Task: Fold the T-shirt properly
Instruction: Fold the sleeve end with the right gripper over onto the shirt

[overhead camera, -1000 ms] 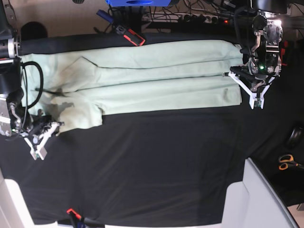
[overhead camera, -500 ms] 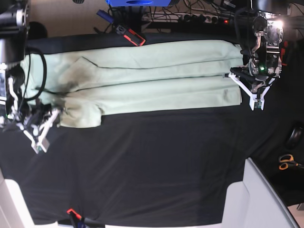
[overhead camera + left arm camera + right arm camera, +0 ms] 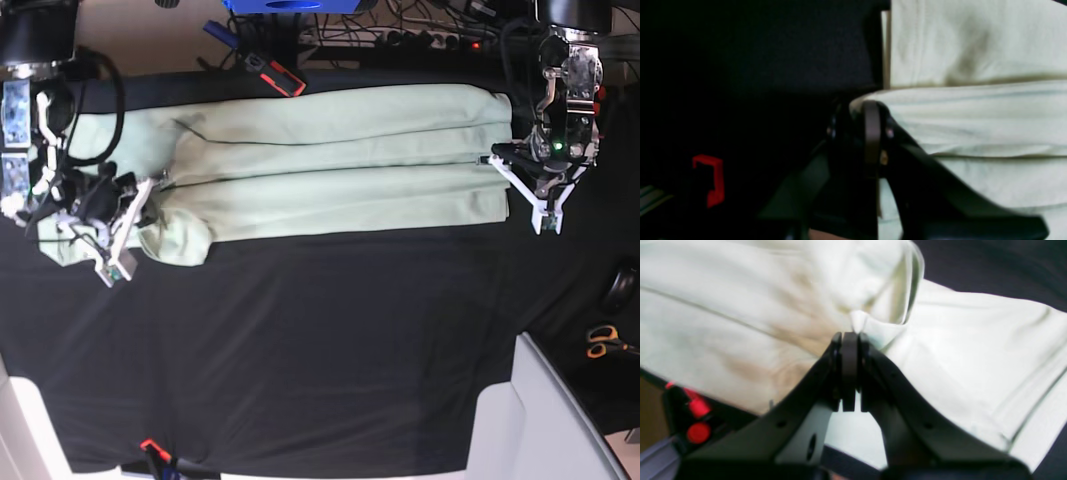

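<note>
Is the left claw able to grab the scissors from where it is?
Probably not right now. The left claw is shut on the T-shirt hem, so it's busy. The scissors lie apart, on the black cloth, with nothing covering them.

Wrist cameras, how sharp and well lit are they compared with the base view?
Left wrist view: soft and dim, the black tablecloth nearly featureless, the left gripper a blurred silhouette against the T-shirt. Right wrist view: brighter, but the lifted fold is smeared and the right gripper is out of focus. Base view: sharpest and evenly lit, with glare near the top right.
</note>
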